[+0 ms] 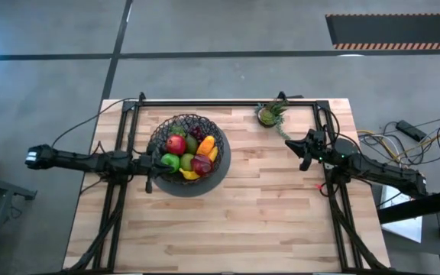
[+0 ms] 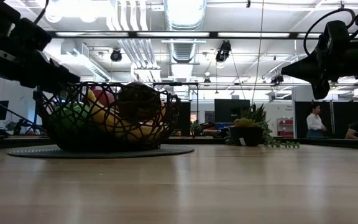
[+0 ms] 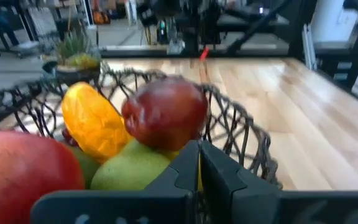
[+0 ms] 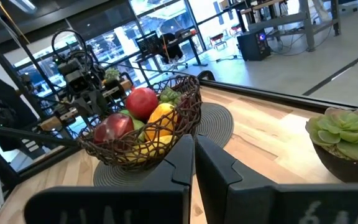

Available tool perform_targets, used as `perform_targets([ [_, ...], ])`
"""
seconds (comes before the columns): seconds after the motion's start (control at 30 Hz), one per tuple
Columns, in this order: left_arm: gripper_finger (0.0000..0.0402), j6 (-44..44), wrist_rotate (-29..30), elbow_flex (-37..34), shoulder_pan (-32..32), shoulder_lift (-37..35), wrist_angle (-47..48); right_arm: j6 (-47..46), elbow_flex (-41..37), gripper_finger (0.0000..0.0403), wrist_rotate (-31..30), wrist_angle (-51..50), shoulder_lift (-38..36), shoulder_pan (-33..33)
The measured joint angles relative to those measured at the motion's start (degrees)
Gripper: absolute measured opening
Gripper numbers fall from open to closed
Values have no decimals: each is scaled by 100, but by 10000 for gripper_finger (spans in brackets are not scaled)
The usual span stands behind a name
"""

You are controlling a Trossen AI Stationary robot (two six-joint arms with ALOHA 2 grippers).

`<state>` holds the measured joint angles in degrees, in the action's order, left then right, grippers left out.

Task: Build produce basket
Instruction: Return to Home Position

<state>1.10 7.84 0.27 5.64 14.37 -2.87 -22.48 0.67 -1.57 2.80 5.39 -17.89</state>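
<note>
High view: the basket (image 1: 176,120) sits left of centre on the surface (image 1: 266,221), heaped with the produce (image 1: 188,154), and no fruit lies loose outside it. The left jaws hang at its left rim; the right jaws are right of centre, near the potted plant (image 1: 270,114).

Low view: basket at left, fruit piled inside, both arms up off the wood.

Left wrist view: jaws pressed together, holding nothing.

Right wrist view: same, closed and empty.

Filling looks finished to me; only parking the arms is left.
</note>
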Motion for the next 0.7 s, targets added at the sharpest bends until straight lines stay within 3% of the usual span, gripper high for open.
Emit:
perform_targets([
  [0.4,0,-1,-4,-2,-12,-1310,-50,0,0,8,0,1,2,0],
  [0.7,0,-2,-26,-2,-418,-1316,-120,0,0,8,0,5,0,0],
])
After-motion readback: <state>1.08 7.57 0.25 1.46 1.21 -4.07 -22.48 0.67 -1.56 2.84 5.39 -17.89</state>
